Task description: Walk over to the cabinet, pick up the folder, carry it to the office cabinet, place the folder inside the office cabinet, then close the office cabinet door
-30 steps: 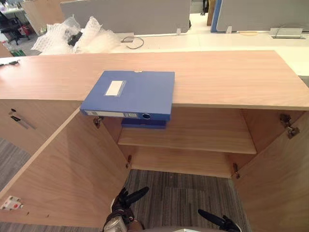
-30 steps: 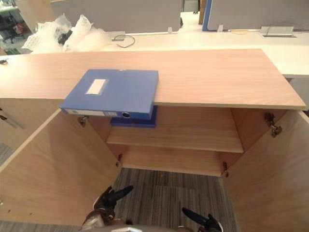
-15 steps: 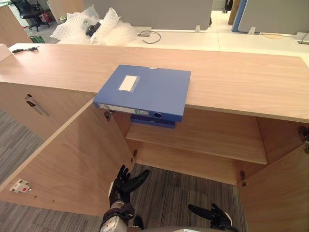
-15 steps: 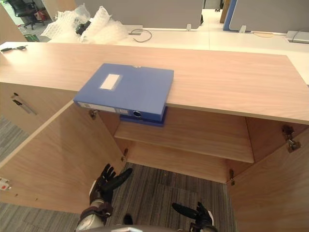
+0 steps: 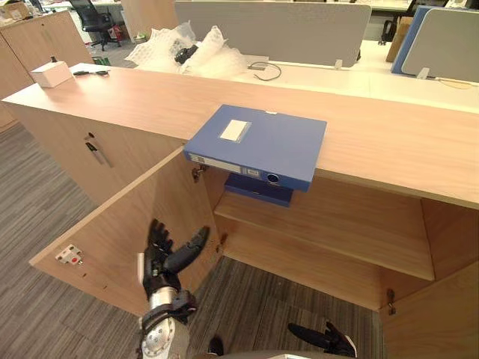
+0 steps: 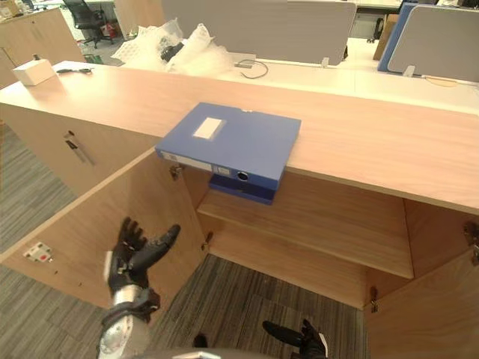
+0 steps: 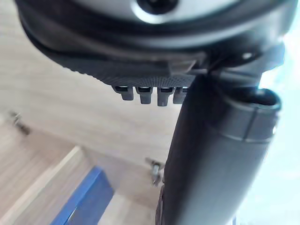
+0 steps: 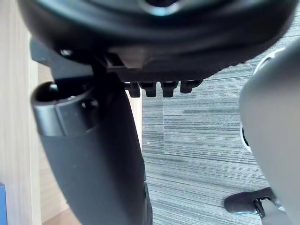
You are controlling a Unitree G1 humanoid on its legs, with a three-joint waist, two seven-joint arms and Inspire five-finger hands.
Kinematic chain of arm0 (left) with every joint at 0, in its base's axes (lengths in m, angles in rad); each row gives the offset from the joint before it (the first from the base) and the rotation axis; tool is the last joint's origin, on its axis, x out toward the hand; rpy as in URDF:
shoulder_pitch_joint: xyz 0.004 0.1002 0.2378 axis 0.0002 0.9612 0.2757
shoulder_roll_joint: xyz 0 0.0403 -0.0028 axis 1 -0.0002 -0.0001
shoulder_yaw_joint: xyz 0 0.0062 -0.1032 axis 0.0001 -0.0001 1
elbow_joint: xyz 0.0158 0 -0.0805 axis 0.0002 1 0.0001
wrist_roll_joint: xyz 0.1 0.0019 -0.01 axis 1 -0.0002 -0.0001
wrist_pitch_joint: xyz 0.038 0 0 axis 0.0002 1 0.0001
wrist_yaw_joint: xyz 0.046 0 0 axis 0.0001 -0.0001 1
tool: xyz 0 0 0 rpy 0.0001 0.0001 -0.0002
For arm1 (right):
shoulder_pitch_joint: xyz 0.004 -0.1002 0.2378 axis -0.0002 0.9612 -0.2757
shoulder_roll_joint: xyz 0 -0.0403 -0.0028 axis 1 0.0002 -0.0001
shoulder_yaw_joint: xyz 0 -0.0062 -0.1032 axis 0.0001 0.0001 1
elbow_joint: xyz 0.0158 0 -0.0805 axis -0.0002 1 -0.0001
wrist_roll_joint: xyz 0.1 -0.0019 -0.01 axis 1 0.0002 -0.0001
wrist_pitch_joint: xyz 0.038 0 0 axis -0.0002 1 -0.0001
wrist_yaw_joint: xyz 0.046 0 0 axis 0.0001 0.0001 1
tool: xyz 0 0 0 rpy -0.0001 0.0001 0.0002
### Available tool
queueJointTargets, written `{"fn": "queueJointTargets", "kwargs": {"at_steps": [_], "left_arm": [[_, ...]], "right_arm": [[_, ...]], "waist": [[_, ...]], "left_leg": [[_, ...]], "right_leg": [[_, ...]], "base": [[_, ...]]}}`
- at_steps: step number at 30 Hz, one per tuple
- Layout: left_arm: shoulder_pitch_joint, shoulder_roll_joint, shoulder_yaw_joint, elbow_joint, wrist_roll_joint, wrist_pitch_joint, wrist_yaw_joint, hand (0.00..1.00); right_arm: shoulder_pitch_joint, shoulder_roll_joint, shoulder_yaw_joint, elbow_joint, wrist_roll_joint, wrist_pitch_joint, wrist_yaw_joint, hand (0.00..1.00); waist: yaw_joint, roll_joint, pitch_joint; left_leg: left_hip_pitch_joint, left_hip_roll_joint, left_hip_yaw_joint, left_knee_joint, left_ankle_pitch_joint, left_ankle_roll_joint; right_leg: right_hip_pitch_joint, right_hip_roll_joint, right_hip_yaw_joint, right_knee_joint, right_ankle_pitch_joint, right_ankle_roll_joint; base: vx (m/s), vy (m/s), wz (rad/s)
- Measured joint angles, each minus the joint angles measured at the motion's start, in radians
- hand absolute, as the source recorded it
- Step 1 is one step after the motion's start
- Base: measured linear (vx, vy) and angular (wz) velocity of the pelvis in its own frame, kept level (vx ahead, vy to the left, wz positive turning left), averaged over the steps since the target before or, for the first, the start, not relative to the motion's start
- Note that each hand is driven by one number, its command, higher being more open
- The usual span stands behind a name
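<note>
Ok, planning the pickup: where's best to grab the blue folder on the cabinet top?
Probably the spine end of the folder, from the front: it lies flat and that end overhangs the edge of the cabinet top, leaving room to reach underneath.

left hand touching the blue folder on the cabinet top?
Apart. Left eye view: the left hand is open, low by the open cabinet door, while the blue folder lies up on the cabinet top, a plain gap between them.
</note>
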Motion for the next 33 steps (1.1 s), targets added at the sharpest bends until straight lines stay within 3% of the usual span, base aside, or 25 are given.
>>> {"fn": "queueJointTargets", "kwargs": {"at_steps": [5,10,15,21,25,33], "left_arm": [[0.005,-0.004,0.021,-0.118,0.254,0.007,0.155,1.00],[-0.006,0.028,-0.028,-0.253,0.549,0.008,0.212,1.00],[-0.096,0.185,-0.110,-0.258,0.763,0.006,0.179,1.00],[-0.196,0.348,-0.112,-0.138,0.918,-0.021,0.104,1.00],[-0.197,0.406,-0.107,-0.078,0.931,-0.026,0.067,1.00],[-0.204,0.498,-0.081,-0.041,0.961,-0.025,0.042,1.00]], "right_arm": [[0.017,0.016,0.010,-0.012,-0.001,-0.003,-0.032,1.00],[0.015,0.013,0.014,0.007,-0.008,-0.006,-0.043,1.00],[-0.030,-0.022,0.017,0.109,-0.038,-0.015,-0.038,1.00],[-0.079,-0.062,-0.020,0.169,-0.041,-0.015,-0.012,1.00],[-0.093,-0.068,-0.050,0.188,-0.051,-0.014,0.003,1.00],[-0.101,-0.084,-0.061,0.202,-0.079,-0.012,0.018,1.00]], "waist": [[0.005,-0.016,-0.015],[0.003,-0.015,-0.036],[0.000,0.016,-0.070],[-0.028,0.062,-0.071],[-0.028,0.069,-0.067],[-0.029,0.061,-0.047]], "left_leg": [[0.002,0.001,0.000,0.000,0.000,0.000],[0.006,0.001,0.007,-0.001,-0.001,0.000],[0.004,0.021,0.043,-0.005,-0.003,-0.007],[0.006,0.042,0.044,-0.007,0.000,-0.011],[0.006,0.051,0.031,-0.008,0.000,-0.011],[0.006,0.056,0.019,-0.003,0.000,-0.012]], "right_leg": [[0.004,0.000,0.000,-0.004,0.000,0.000],[0.003,0.001,0.011,-0.010,0.001,-0.001],[-0.021,0.025,0.063,-0.022,0.010,-0.012],[-0.025,0.053,0.085,-0.035,0.020,-0.031],[-0.024,0.064,0.091,-0.045,0.021,-0.040],[-0.017,0.074,0.097,-0.064,0.024,-0.048]], "base": [[0.00,0.000,0.00],[-0.03,0.006,-0.04],[-0.02,-0.002,-0.22],[-0.01,-0.026,-0.12],[0.01,-0.034,-0.07],[0.00,0.000,0.00]]}}
